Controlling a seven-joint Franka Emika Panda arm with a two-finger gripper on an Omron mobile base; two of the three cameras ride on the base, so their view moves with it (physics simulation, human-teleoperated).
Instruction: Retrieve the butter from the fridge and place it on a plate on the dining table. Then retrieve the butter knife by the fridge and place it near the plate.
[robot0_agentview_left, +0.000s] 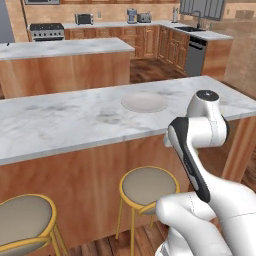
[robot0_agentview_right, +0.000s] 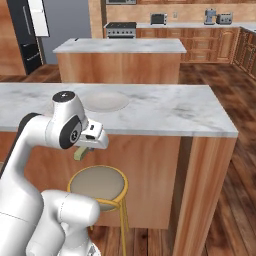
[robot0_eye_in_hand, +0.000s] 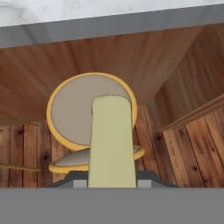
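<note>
Butter is clamped in the gripper and carried over a stool; the plate sits on the table.

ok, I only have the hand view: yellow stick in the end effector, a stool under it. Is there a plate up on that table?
Observer: Yes. A plate sits on the table, with nothing on it.
Operator: Where's the end effector relative to the tabletop?
Observer: The end effector, shut on the butter, hangs in front of the table's near edge, above the stool.
Operator: And the plate from there?
Observer: Roughly ahead, set back from the near edge.
</note>
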